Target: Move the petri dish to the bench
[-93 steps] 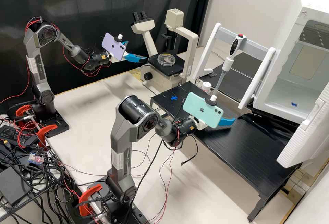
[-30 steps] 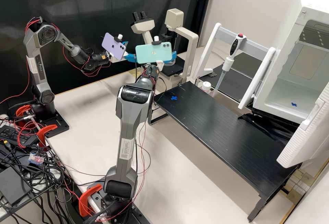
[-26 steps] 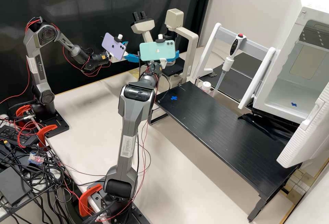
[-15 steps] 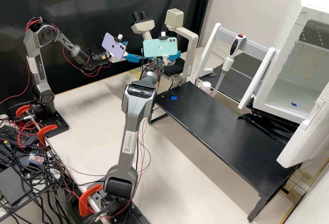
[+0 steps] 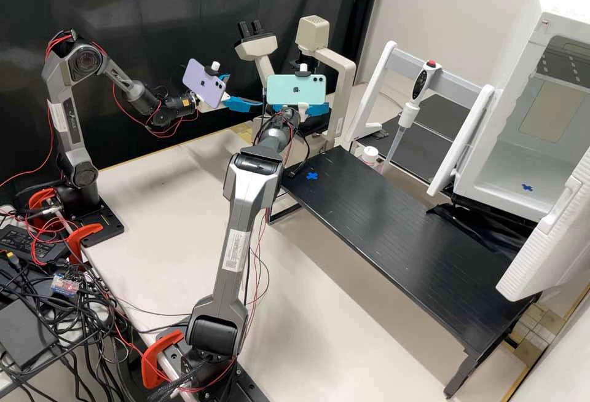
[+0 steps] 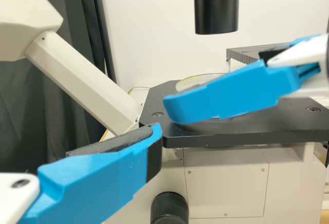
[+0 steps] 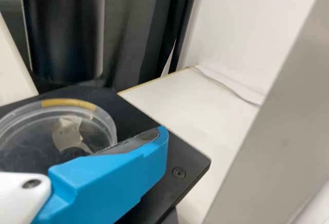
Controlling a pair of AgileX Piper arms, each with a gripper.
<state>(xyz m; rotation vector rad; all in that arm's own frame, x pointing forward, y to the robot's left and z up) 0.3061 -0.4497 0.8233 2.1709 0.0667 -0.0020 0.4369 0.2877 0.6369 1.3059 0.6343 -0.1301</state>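
Observation:
A round clear petri dish lies flat on the microscope's black stage, seen in the left wrist view [image 6: 197, 80] and the right wrist view [image 7: 31, 136]. In the high view the right gripper [image 5: 316, 109] is at the stage, partly behind its green phone. The right wrist view has one finger of the right gripper [image 7: 160, 134] beside the dish, overlapping its edge; it stands open and grips nothing. In the high view the left gripper [image 5: 244, 91] is open left of the microscope. One finger of the left gripper [image 6: 154, 134] shows in its wrist view, short of the stage.
The microscope [image 5: 344, 82] has a rear pillar close to the right gripper. A black raised bench [image 5: 393, 230] with a blue cross mark stands to its right. Behind it are a pipette stand [image 5: 455, 79], a white-capped bottle [image 5: 369, 154] and an open white incubator [image 5: 522, 137].
The right arm has swung left from above the black raised bench to the microscope, then shifted slightly right along it, its gripper ending at about the same height. The left arm has kept still.

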